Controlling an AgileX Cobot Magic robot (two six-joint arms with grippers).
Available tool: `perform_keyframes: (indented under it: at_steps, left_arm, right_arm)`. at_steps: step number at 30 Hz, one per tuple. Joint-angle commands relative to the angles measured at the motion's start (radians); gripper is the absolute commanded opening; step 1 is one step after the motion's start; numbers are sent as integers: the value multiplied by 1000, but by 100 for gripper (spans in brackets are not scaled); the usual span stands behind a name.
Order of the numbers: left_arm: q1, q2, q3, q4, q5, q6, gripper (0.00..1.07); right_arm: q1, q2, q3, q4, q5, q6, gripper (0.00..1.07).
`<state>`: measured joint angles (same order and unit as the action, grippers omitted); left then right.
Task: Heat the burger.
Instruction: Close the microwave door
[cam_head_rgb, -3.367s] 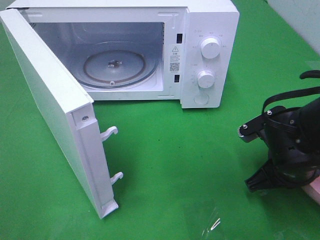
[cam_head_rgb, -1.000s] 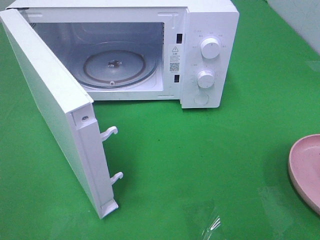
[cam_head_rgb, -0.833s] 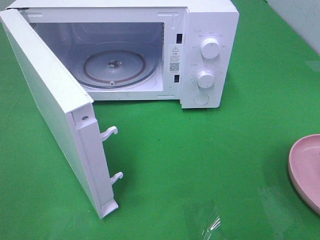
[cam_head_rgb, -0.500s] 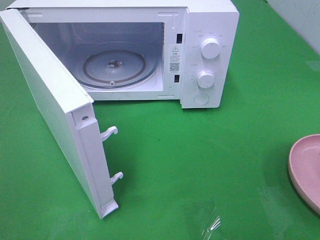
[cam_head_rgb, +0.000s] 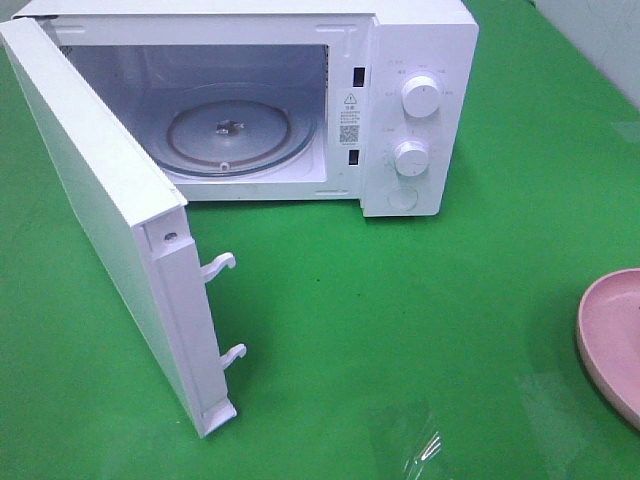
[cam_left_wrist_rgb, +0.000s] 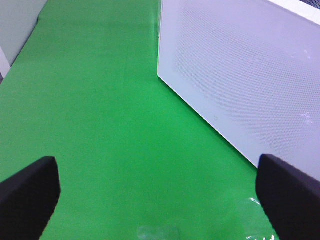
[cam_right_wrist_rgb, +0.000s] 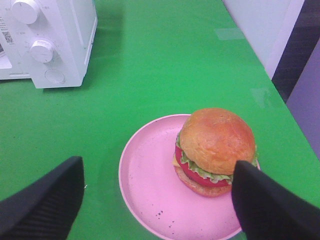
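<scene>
We see the microwave (cam_head_rgb: 300, 100) at the far side of the green table (cam_head_rgb: 400, 330), its door (cam_head_rgb: 110, 220) swung wide open toward 7 o'clock from the cavity. The glass turntable (cam_head_rgb: 240, 135) inside is bare. Two knobs (cam_head_rgb: 420, 97) sit on the control panel at the 3 o'clock side of the cavity.

In the high view only the rim of the pink plate (cam_head_rgb: 610, 340) shows, cut off at the frame edge around 4 o'clock from the microwave, well apart from it. Neither arm shows in that view.

From the right wrist view, the burger (cam_right_wrist_rgb: 216, 150) sits upright on the pink plate (cam_right_wrist_rgb: 150, 185), off-centre, toward the plate's side away from the microwave (cam_right_wrist_rgb: 50, 45). The right gripper (cam_right_wrist_rgb: 157, 205) hovers over the plate with jaws spread wide; one finger is over the table beside the plate, the other overlaps the burger's edge in the frame. We can't tell if it touches. Nothing is held.

In the left wrist view the left gripper (cam_left_wrist_rgb: 160, 195) is also spread wide and holds nothing, over bare green cloth beside the outer face of the open door (cam_left_wrist_rgb: 245, 75).
</scene>
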<state>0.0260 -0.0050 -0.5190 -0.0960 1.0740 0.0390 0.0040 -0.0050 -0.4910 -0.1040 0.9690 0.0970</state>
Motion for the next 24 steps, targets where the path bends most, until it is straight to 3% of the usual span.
perform_keyframes:
  at_steps: [1, 24]
  left_arm:
    - [4, -5, 2, -4, -5, -2, 99]
    - [4, -4, -16, -7, -35, -19, 97]
  right_arm:
    - [-5, -24, 3, 5, -10, -10, 76]
    - [-5, -24, 3, 5, -10, -10, 76]
